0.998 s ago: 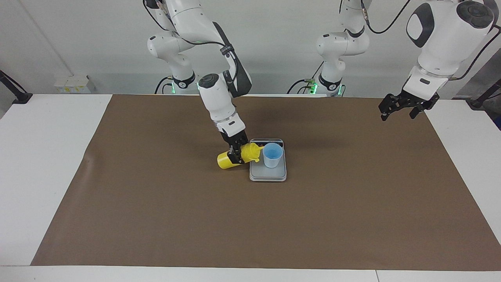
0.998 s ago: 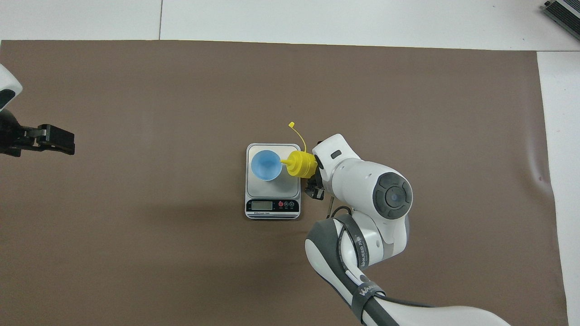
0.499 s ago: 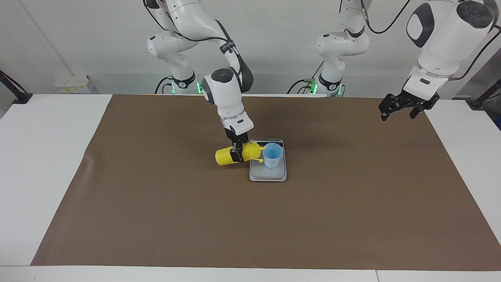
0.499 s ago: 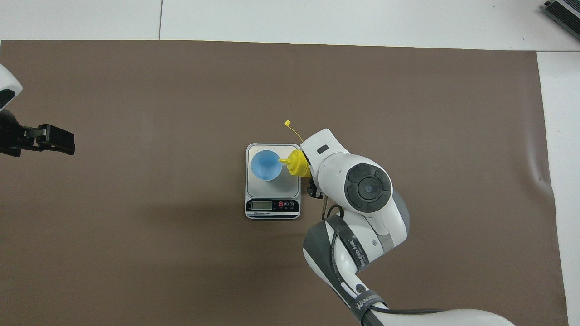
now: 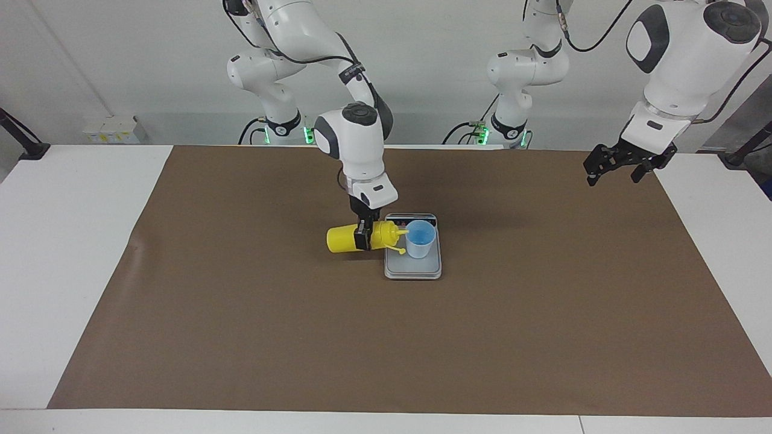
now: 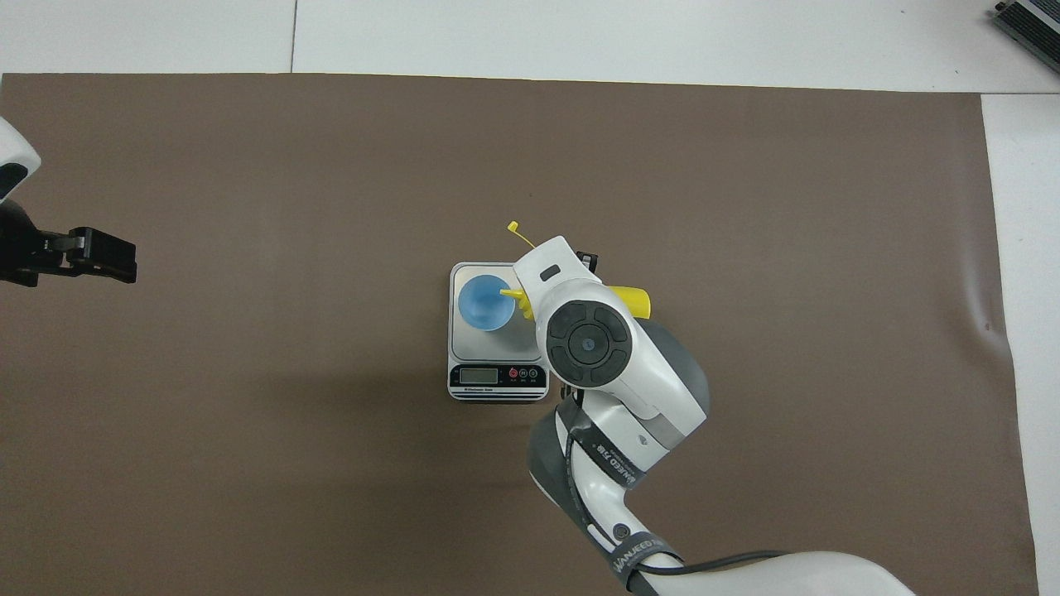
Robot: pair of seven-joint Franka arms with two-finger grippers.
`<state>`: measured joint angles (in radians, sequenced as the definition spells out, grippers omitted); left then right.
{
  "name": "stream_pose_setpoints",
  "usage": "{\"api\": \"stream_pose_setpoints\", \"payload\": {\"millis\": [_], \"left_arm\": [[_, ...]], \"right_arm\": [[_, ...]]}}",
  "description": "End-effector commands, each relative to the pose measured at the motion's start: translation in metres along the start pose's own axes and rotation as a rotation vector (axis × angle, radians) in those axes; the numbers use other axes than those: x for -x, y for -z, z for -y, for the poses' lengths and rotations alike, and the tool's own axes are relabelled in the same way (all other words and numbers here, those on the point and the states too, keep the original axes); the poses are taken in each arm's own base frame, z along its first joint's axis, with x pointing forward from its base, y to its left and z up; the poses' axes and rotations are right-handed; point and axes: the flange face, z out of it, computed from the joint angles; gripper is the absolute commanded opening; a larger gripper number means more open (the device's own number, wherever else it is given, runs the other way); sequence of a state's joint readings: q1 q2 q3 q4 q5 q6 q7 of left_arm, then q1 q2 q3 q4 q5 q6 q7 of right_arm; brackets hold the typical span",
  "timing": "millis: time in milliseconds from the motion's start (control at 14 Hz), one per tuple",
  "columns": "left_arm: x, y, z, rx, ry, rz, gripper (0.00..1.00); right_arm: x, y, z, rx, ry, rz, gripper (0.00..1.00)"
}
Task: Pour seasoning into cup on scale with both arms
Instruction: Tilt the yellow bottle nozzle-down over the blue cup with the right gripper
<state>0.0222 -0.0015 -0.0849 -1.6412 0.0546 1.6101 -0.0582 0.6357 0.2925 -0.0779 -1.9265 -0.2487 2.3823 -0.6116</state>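
A brown mat covers the white surface point(image 5: 72, 253). Our right gripper point(image 5: 362, 235), jaws clamped on the bright yellow plastic squeeze bottle point(image 5: 344, 239), holds it sideways, nozzle over the small light blue plastic cup point(image 5: 420, 239) on the flat silver-grey scale point(image 5: 413, 270). Our left gripper point(image 5: 621, 163) waits open; a nudge could tip the cup or spill seasoning.

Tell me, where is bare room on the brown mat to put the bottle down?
Bare mat spreads from the scale toward each arm's end. It is crowded only there, where the right hand tips the yellow bottle over the blue cup.
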Motion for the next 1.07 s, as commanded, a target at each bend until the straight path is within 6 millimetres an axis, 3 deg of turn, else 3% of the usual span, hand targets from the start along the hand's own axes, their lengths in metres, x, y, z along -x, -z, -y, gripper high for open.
{"api": "stream_pose_setpoints", "payload": {"millis": [0,642,998], "left_arm": [[0.009,0.001,0.004,0.006,-0.001,-0.004,1.0],[0.009,0.001,0.004,0.006,-0.001,-0.004,1.0],[0.009,0.001,0.004,0.006,-0.001,-0.004,1.0]], "right_arm": [[0.0,0.004,-0.007,0.02,0.016,0.058,0.1],[-0.014,0.031,-0.005,0.036,0.084,0.185,0.12],[-0.014,0.036,-0.008,0.07,0.116,0.227,0.12]]}}
